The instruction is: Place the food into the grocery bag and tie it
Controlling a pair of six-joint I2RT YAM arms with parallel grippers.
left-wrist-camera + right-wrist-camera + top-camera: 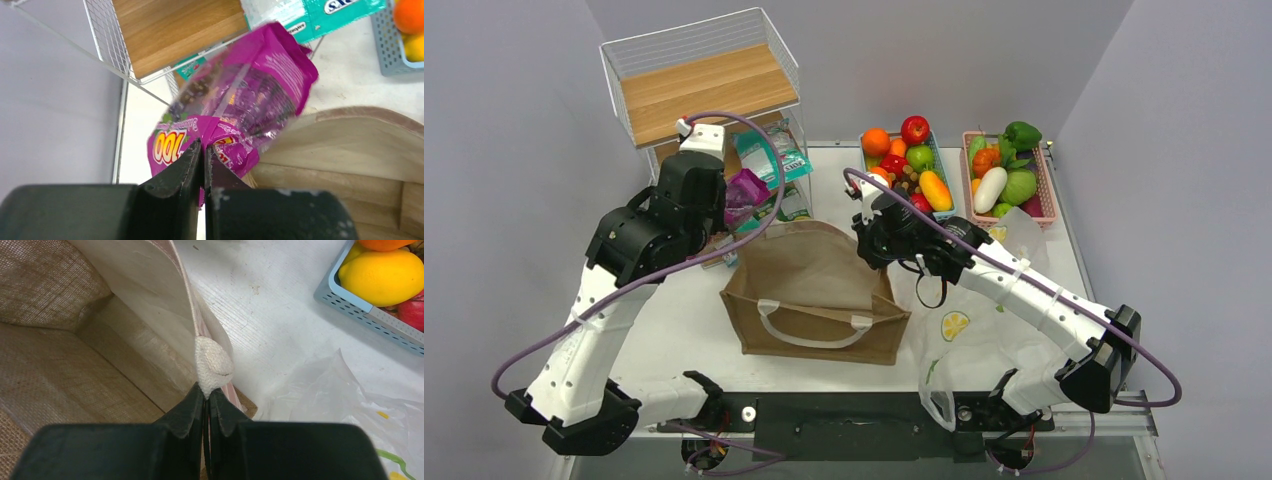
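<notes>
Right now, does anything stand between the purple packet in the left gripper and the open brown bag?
Nothing visible does. The purple packet, pinched in the left gripper, hangs by the far-left rim of the brown bag; the right gripper holds the mouth open by a white handle.

Bright, even overhead light leaves only soft shadows on the table (694, 335) under the arms. The left wrist view shows the packet (240, 95) blurred, with glare on its film. The right wrist view renders the bag (60, 365) weave sharply.
</notes>
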